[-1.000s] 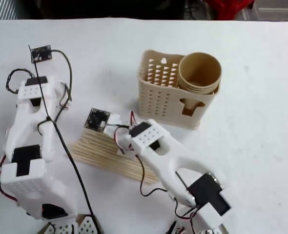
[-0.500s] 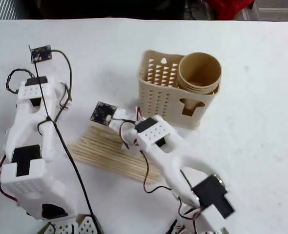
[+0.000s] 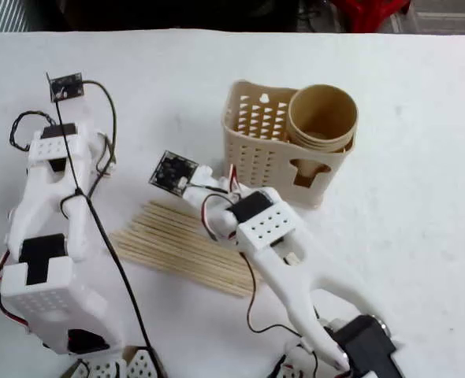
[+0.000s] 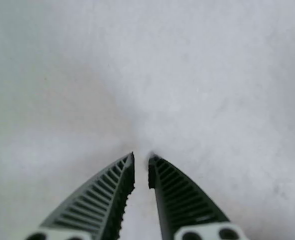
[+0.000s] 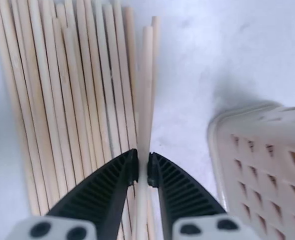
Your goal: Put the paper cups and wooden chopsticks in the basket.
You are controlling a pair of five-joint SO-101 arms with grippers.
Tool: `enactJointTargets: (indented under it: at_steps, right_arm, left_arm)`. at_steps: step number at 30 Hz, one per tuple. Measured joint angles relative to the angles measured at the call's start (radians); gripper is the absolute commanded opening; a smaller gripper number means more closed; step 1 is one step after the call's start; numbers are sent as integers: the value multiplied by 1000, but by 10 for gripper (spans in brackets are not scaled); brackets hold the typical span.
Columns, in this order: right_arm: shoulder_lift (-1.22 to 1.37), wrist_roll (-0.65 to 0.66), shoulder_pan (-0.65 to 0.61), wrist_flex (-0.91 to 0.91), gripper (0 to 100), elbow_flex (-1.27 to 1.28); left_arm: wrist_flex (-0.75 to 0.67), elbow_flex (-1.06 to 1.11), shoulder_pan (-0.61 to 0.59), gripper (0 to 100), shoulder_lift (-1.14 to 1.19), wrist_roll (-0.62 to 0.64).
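Observation:
A cream slotted basket [image 3: 264,138] stands at the table's middle, with stacked paper cups [image 3: 323,116] upright in its right compartment. Several wooden chopsticks [image 3: 181,246] lie in a flat pile in front of it to the left. In the right wrist view, my right gripper [image 5: 143,160] is shut on one chopstick [image 5: 147,85], held above the pile [image 5: 67,100] with the basket's corner [image 5: 267,165] close beside it. The right arm [image 3: 265,228] spans from the front edge past the pile's right end to its far side. My left gripper [image 4: 141,161] is shut on nothing over bare table.
The left arm [image 3: 51,205] stands folded along the table's left side, with a loose black cable [image 3: 98,220] running past the chopsticks' left end. White table surface [image 3: 406,220] lies open to the right of the basket and behind it.
The right arm has swung right and toward the basket, away from the middle of the pile, with a chopstick in its gripper. The left arm has kept still.

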Motion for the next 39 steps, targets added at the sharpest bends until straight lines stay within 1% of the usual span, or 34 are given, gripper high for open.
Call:
enactJointTargets:
  at_steps: [9,12,19,30,34,39]
  right_arm:
    - [-166,-3,2,74,16,-21]
    - [-201,-9,2,124,16,-97]
    - [-209,-78,2,242,16,-307]
    - [-216,-239,2,247,16,-663]
    - [-216,-249,5,245,16,-750]
    - [-216,-250,23,138,16,-795]
  left_arm:
    - [0,0,0,72,0,0]
    - [0,0,0,72,0,0]
    - [0,0,0,72,0,0]
    - [0,0,0,72,0,0]
    - [0,0,0,72,0,0]
    - [0,0,0,72,0,0]
